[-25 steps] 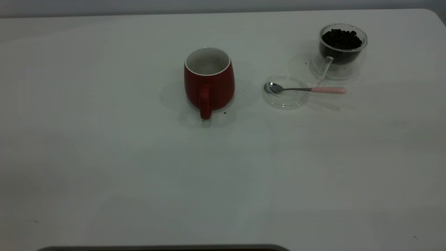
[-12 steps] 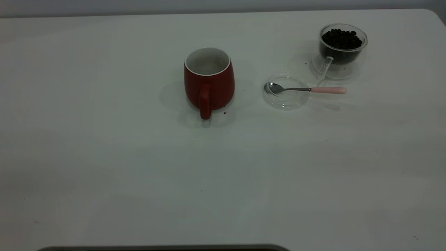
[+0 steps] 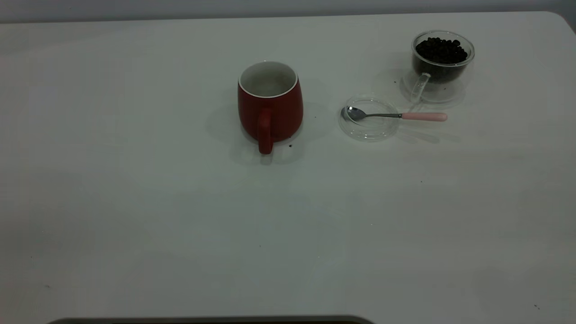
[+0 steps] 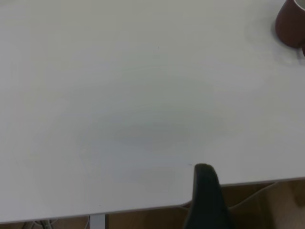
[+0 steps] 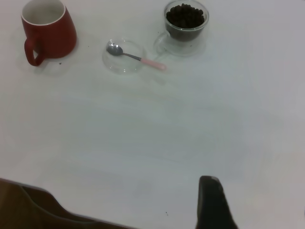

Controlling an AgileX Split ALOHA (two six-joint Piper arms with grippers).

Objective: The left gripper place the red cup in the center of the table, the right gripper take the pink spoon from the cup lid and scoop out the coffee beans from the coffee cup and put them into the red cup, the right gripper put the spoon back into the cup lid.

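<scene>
Your red cup (image 3: 270,105) stands upright mid-desk (image 3: 135,202), toward the far edge. Beside it, the pink spoon (image 3: 396,115) rests bowl-down in the cup lid (image 3: 369,130); the coffee cup (image 3: 442,63), full of coffee beans (image 3: 441,49), sits near the far right corner. Both arms hang back over the near edge; whether their fingers are open, you cannot tell.
</scene>
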